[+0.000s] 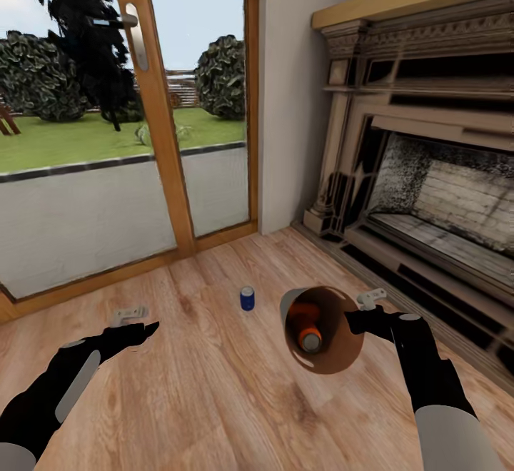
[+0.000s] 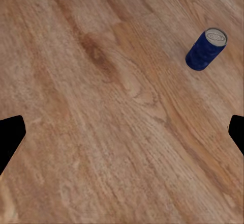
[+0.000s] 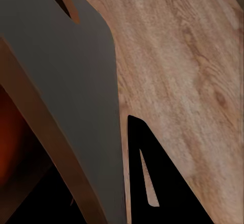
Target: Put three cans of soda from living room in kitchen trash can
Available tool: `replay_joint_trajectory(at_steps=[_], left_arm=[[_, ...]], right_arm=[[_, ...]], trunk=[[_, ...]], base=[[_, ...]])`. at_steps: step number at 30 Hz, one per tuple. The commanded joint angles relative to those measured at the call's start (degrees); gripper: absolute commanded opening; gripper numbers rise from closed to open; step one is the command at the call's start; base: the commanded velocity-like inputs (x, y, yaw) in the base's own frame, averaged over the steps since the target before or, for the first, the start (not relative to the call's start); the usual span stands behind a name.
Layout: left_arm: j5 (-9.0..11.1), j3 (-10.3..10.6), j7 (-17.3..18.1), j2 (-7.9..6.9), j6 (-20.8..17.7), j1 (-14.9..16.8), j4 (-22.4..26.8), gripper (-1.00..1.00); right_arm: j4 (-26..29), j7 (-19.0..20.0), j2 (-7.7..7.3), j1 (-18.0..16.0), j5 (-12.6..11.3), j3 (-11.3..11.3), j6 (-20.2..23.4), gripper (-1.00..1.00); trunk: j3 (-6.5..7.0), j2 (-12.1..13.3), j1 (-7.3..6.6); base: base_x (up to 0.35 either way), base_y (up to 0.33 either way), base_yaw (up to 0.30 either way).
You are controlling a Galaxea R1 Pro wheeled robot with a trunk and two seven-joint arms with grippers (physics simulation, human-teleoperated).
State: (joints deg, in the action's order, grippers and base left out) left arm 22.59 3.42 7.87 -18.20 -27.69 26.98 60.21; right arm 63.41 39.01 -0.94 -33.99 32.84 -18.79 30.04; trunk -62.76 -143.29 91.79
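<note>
- The right gripper [image 1: 355, 320] holds the bin [image 1: 335, 357] up off the wood floor [image 1: 214, 399], tipped so its open mouth faces the head camera.
- In the right wrist view, the bin's grey wall [image 3: 66, 76] sits right against one dark finger [image 3: 152, 183]. The jaws are closed on the rim.
- The oval handle hole [image 3: 63, 0] shows near the rim in that view.
- Inside the brown bin lies an orange can [image 1: 308, 335], silver top toward us. There is more orange behind it, but I cannot tell if that is a second can.
- The blue can [image 1: 247, 298] stands upright on the floor, between the two arms and a bit farther out, just beside the bin's rim in the head view.
- In the left wrist view the blue can [image 2: 206, 49] is on the floor, well apart from the fingers.
- The left gripper [image 1: 146, 330] hangs above the floor with its jaws spread wide. It holds nothing.
- A glass door [image 1: 107, 135] with a wood frame is ahead, with grass and bushes outside.
- A fireplace [image 1: 428, 171] is on the right side.
</note>
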Motion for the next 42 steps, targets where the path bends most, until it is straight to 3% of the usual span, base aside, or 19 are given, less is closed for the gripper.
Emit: replay_joint_trajectory(at_steps=[1,14,22,30,42], left_arm=[[0.0,0.0,0.0,0.00,0.0,0.0,0.0,1.00],[0.0,0.0,0.0,0.06,0.0,0.0,-0.1,1.00],[0.0,0.0,0.0,0.38,0.1,0.0,-0.1,1.00],[0.0,0.0,0.0,0.44,0.6,0.0,-0.1,1.00],[0.0,0.0,0.0,0.44,0.9,0.0,-0.1,1.00]], right_arm=[[0.0,0.3,0.03,0.0,-1.0,0.0,0.3,-1.00],[0.0,0.4,0.06,0.0,-1.0,-0.1,0.2,-1.00],[0.0,0.4,0.09,0.0,-1.1,-0.2,0.2,-1.00],[0.0,0.3,1.92,0.0,-1.0,-0.2,0.2,-1.00],[0.1,0.3,2.22,0.0,-1.0,-0.7,0.3,-1.00]], trunk=[[0.06,0.0,-0.01],[0.73,0.0,-0.01],[0.83,0.0,-0.01],[0.70,0.0,-0.01],[0.48,0.0,-0.01]], base=[[0.218,0.262,-0.212],[0.219,0.243,-0.213],[0.218,0.219,-0.055],[0.069,0.057,-0.049],[0.006,0.005,-0.201]])
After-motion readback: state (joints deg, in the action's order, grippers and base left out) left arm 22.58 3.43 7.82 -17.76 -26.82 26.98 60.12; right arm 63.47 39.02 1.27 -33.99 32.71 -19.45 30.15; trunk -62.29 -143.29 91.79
